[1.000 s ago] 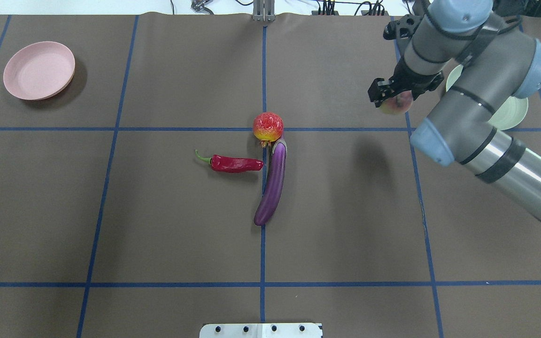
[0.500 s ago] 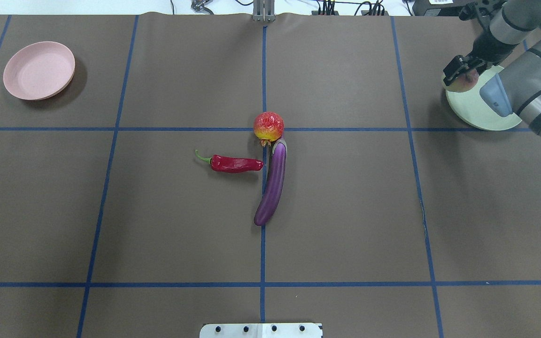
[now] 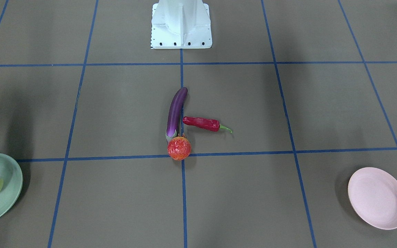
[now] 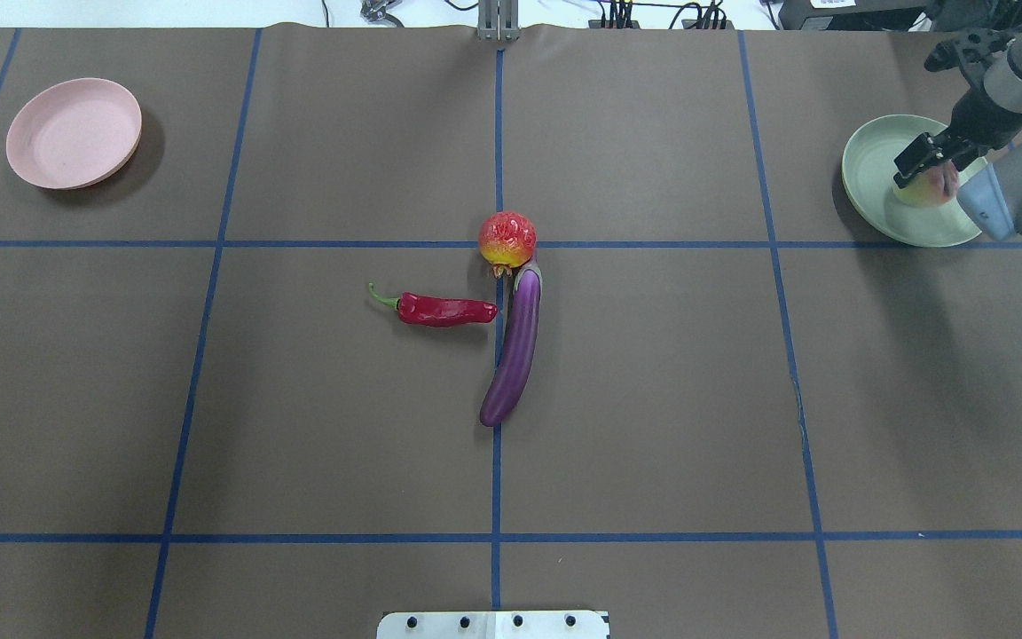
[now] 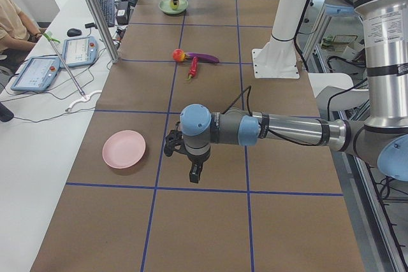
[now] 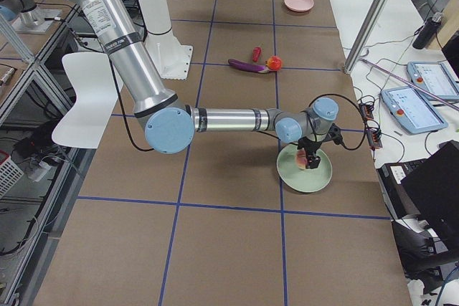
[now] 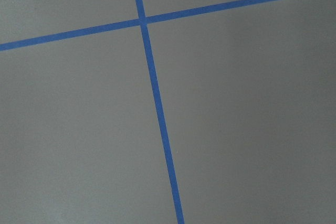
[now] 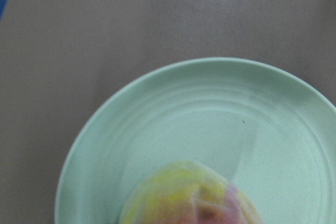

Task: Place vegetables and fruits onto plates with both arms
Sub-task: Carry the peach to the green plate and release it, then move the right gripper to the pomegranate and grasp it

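Observation:
My right gripper (image 4: pixel 926 165) is opening around the yellow-green peach (image 4: pixel 928 189), low over the mint green plate (image 4: pixel 873 169) at the far right. The right wrist view shows the peach (image 8: pixel 191 198) over that plate (image 8: pixel 210 103). The purple eggplant (image 4: pixel 518 351), the red chili (image 4: pixel 444 310) and the orange-red ball (image 4: pixel 507 238) lie together at the table's middle. The pink plate (image 4: pixel 74 133) sits empty at the far left. My left gripper (image 5: pixel 195 171) shows only in the exterior left view, near the pink plate (image 5: pixel 124 149); I cannot tell whether it is open.
The white base block (image 4: pixel 493 624) stands at the near edge. Blue tape lines (image 4: pixel 498 488) divide the brown table cover. The left wrist view shows only bare cover and a tape crossing (image 7: pixel 143 22).
My right arm has carried the peach to the right, from over the bare table to over the mint plate, and lowered it. The other produce has not moved.

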You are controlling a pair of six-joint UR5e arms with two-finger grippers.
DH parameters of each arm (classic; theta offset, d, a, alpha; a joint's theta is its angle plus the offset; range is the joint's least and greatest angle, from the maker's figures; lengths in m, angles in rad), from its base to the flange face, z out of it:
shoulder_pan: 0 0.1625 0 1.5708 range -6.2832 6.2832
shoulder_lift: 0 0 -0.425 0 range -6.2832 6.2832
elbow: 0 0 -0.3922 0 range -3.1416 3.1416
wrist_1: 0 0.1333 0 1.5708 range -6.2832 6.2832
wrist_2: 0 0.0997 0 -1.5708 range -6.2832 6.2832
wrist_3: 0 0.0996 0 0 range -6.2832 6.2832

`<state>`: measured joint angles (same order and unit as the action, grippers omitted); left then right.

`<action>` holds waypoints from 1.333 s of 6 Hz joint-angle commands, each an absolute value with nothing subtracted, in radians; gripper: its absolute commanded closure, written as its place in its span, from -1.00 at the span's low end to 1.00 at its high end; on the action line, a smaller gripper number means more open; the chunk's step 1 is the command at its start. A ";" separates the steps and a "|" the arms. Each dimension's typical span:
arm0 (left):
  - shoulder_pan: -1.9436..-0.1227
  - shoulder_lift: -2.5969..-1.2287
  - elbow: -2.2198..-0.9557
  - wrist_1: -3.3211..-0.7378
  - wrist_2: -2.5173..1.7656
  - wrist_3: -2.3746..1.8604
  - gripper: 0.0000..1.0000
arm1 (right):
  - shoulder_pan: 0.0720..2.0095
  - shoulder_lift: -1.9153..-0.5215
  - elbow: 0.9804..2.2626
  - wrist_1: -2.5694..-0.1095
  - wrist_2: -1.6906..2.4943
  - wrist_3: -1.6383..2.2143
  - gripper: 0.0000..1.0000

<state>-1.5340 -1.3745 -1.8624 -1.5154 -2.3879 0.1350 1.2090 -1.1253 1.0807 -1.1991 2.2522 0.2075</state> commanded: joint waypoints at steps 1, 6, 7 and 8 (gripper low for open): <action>-1.532 -1.374 -1.861 -1.513 -2.390 0.135 -1.00 | 1.226 -1.149 1.142 -1.172 2.255 0.224 -1.00; -1.532 -1.373 -1.859 -1.511 -2.393 0.135 -1.00 | 0.992 -1.019 1.417 -1.180 2.220 0.853 -1.00; -1.532 -1.367 -1.858 -1.512 -2.393 0.135 -1.00 | 0.895 -0.961 1.439 -1.187 2.130 1.024 -1.00; -1.531 -1.367 -1.855 -1.514 -2.393 0.135 -1.00 | 0.805 -0.913 1.439 -1.192 2.035 1.137 -1.00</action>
